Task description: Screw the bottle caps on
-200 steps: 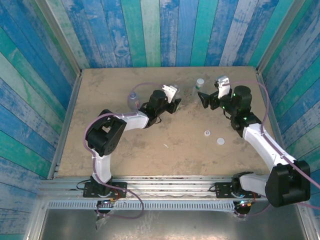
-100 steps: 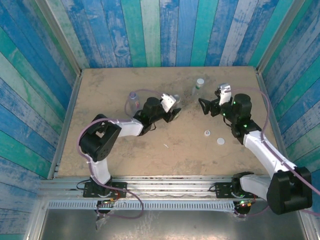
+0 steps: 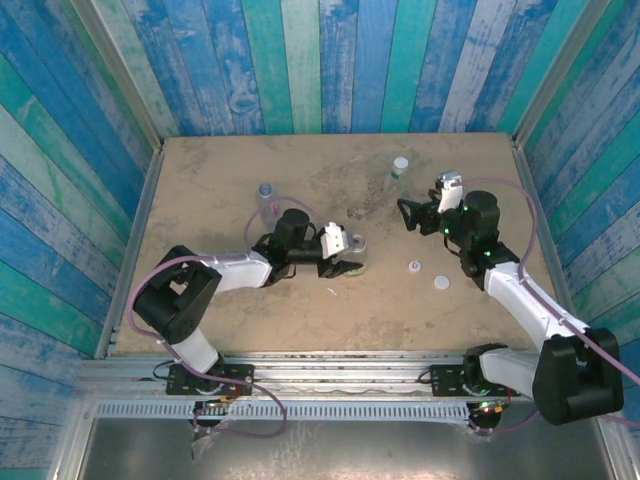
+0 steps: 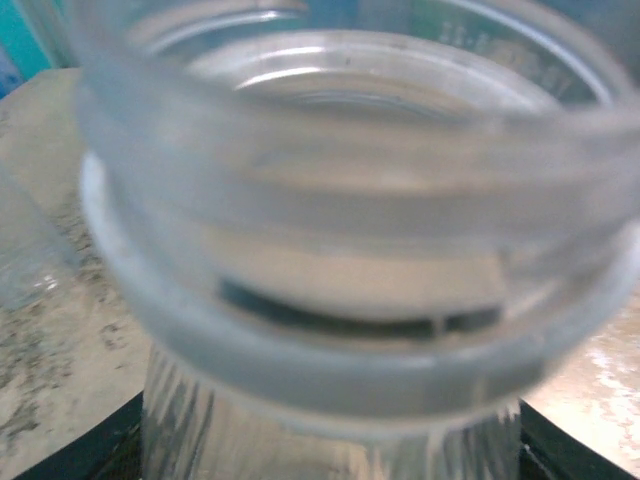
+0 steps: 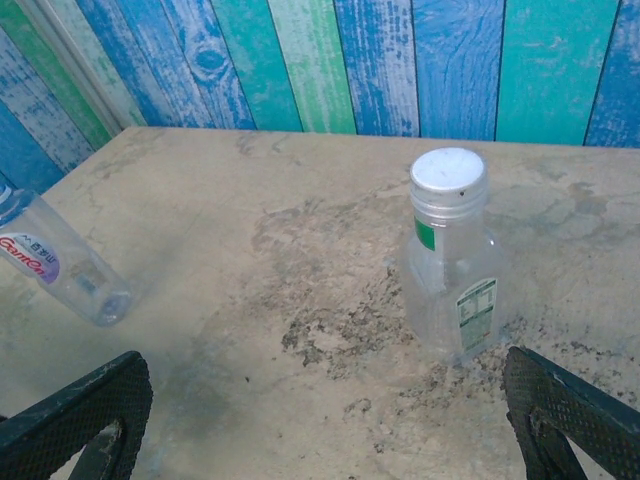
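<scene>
Steadying one open bottle for capping, entry as follows. Left gripper (image 3: 347, 256): closed around the body of the plain bottle (image 3: 357, 243), which stands upright near the middle of the table (image 3: 300, 325), its mouth bare and threads exposed in the left wrist view. Right gripper (image 3: 408, 214): spread wide and holding nothing, it hovers in front of the green-label bottle (image 5: 450, 265), which stands toward the back with a white top on. Purple-label bottle (image 3: 266, 200): well apart at the left rear. Smaller cap (image 3: 414, 266) and larger cap (image 3: 441, 283): loose on the table, just nearer than the right gripper. Handling, as judgement: the right gripper should take the cap that matches the open neck, grip it by the rim, lower it level onto the mouth and turn, while the left grip stops the bottle spinning. A tilted start risks cross-threading. Unclear: which loose cap fits; whether the purple-label bottle is capped; the left fingers, cut off at the frame corners; the held bottle's base, blurred.
</scene>
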You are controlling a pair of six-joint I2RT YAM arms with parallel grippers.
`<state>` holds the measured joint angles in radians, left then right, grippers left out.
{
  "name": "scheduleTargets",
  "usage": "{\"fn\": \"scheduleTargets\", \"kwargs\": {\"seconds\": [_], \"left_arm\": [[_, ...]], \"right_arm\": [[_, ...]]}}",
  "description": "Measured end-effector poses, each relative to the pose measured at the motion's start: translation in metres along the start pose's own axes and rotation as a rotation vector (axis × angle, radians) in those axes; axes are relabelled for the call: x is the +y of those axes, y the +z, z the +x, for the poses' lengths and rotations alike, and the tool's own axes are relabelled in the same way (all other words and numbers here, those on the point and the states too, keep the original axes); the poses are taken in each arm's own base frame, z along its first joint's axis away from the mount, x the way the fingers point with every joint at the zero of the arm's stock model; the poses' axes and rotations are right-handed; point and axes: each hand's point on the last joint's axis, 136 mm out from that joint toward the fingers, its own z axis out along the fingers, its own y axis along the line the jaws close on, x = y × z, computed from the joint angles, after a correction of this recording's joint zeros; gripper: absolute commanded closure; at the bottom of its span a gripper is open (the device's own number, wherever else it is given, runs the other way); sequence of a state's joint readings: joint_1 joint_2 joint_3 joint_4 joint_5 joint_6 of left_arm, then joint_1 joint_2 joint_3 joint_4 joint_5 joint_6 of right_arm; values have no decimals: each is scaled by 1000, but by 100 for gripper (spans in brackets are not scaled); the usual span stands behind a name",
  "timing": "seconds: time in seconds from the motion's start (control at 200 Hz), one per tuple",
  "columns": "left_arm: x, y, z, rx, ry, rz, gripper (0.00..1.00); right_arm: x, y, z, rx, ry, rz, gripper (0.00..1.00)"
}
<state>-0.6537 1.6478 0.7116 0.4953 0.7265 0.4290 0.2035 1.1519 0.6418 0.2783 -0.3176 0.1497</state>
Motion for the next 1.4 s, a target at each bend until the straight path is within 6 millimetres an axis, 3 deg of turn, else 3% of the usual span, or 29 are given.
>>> {"fn": "scheduleTargets", "kwargs": {"seconds": [0.361,0.516,0.771,0.977,1.157,1.287,1.397], "left_arm": [[-24,-4,0,5,-37,125,38],[-24,-5,0,10,-67,139,28],[-19,-4,-7,-34,-84,118,13],[-21,-9,-9,-112,-79,74,0],[-21,-17,-3,-175,-71,-5,1],[-19,-21,-2,-226,-70,-50,1],[-16,-21,-4,-272,-71,-72,4]], "right_arm": [[-4,8,12,39,20,9,7],[-4,9,15,48,20,12,6],[-9,-17,17,27,-13,87,6],[-14,-49,47,33,13,149,6],[-32,-63,71,92,87,264,8],[-49,-67,102,208,150,367,6],[-52,-69,122,285,186,399,6]]}}
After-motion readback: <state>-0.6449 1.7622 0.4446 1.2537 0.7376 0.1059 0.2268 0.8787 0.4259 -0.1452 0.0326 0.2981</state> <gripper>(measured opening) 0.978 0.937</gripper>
